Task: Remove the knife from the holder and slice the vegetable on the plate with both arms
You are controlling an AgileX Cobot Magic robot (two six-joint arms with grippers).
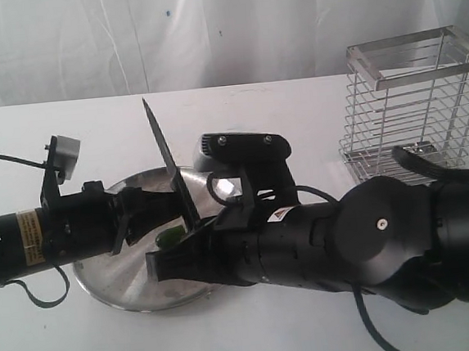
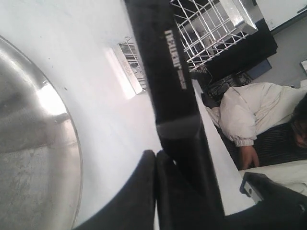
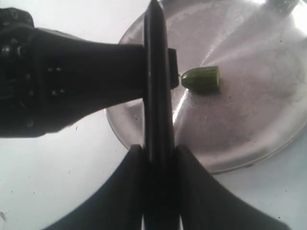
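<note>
1. The knife point(image 1: 167, 153) is out of the holder point(image 1: 413, 102), which stands by itself on the white table point(image 1: 294, 109), well apart at about 2 o'clock from the plate point(image 3: 249, 124).
2. The right gripper point(image 3: 158, 151) has the knife: one finger sits on each side of the handle, clamped on it. That fits the job, since the arm that cuts needs the handle locked square.
3. In the exterior view the blade slants up with its tip toward 11 o'clock and its lower end down over the plate. To me that is a raised blade that has not yet been pressed through.
4. The vegetable point(image 3: 201, 79) lies on the plate, close to its middle in the exterior view, as one dark green chunk. I see no loose slices anywhere.
5. The left gripper point(image 2: 154, 160) comes in from 9 o'clock with its fingers pressed together and nothing between them. The knife runs just alongside them.
6. From the right wrist camera, the left gripper's tip pokes out past the blade, just beside the rounded end of the vegetable. I cannot tell whether it touches. I would guess it is there to pin the piece so it does not roll.
7. Seen edge-on, the blade lines up beside that rounded end rather than across the middle, so a cut from here would take little or nothing. The steel plate looks slick, so the chunk may skid once the edge bears down.
</note>
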